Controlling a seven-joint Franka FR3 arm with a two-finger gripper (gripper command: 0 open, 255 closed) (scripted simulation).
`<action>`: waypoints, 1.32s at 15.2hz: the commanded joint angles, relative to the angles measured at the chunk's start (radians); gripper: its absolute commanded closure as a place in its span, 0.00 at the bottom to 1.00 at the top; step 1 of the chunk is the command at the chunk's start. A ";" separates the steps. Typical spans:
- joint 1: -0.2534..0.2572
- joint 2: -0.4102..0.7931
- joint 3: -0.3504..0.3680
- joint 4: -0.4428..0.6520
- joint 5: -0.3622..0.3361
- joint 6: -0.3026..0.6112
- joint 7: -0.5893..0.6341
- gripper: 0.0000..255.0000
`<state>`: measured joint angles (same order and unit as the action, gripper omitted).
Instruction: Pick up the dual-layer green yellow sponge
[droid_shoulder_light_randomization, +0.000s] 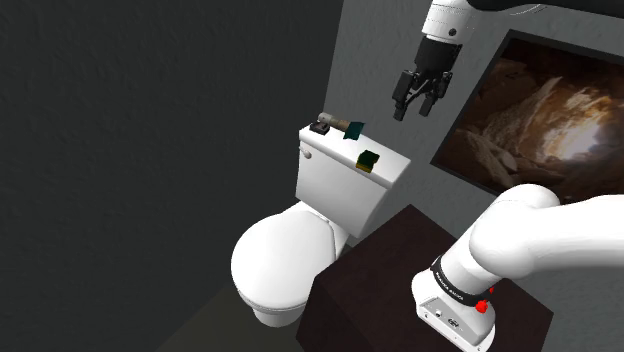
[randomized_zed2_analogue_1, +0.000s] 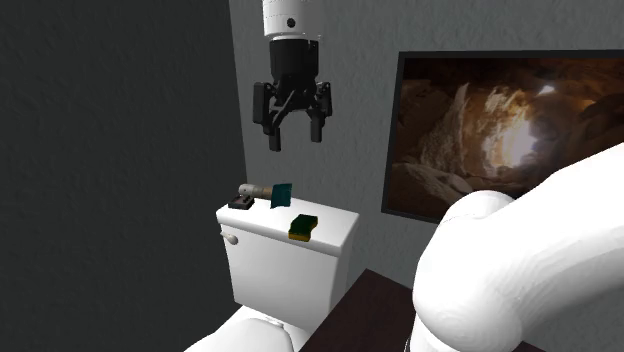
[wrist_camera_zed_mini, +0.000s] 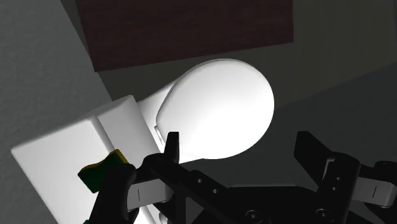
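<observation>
Gripper (randomized_zed2_analogue_1: 295, 138) released, fingers apart, holding nothing. Rectangular sponge, green layer over yellow (randomized_zed2_analogue_1: 303, 227), flat on white toilet-tank lid (randomized_zed2_analogue_1: 335, 228), well below gripper, outside one finger. Expected need: shift sideways, then descend.

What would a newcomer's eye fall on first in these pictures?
The black gripper hangs open, high above the white toilet tank, on which the green-and-yellow sponge lies untouched. On the grey wall at the second exterior view's right hangs a large picture of a glowing cave.
</observation>
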<state>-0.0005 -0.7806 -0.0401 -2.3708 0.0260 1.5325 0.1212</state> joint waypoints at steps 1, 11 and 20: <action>0.000 0.000 0.000 0.000 0.000 0.000 0.000 0.00; -0.089 0.260 -0.024 -0.049 -0.023 0.333 0.134 0.00; -0.161 0.545 -0.064 0.003 -0.036 0.586 0.249 0.00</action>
<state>-0.1551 -0.2711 -0.1007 -2.3752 -0.0096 2.0875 0.3544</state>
